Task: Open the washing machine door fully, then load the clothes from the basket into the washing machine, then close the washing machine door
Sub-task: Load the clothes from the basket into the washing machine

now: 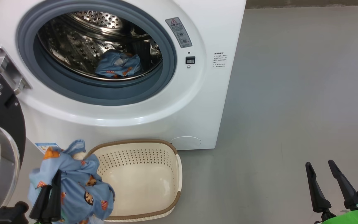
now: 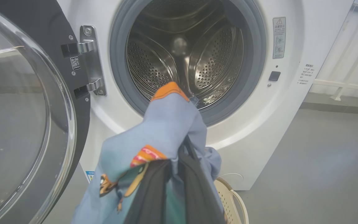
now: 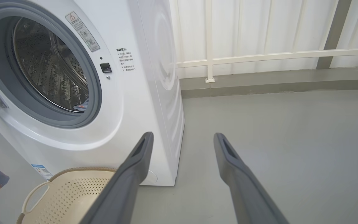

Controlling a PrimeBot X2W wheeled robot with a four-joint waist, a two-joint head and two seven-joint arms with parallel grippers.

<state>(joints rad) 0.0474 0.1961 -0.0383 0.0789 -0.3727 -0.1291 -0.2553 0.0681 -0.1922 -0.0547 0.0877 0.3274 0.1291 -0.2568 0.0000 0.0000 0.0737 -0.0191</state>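
Clothes (image 1: 82,186) pinched in the left gripper (image 1: 52,185) hang low by the basket (image 1: 135,161), so lift them clear of the grey gasket (image 1: 104,93) and deep into the washing machine (image 1: 197,102) before releasing; right gripper (image 1: 319,162) spread, idle.

The clothes (image 1: 76,186) pinched between the left gripper's (image 1: 52,182) jaws are soft, matt cloth, creased and limp. Its fingers look like dull dark plastic, as do those of the right gripper (image 1: 319,163). Ahead of the left jaws, the washing machine (image 1: 154,124) has a smooth, glossy white shell, a matt grey rubber gasket (image 1: 104,93) and a bright steel drum (image 1: 82,40) (perforated, mirror-like). To their left, the washing machine door (image 2: 26,124) is glossy black around clear glass, hung on a polished metal hinge (image 2: 90,59). Just right of them, the basket (image 1: 135,158) is matt cream plastic with a brown woven-look rim. The floor (image 1: 291,109) is smooth, dull grey.
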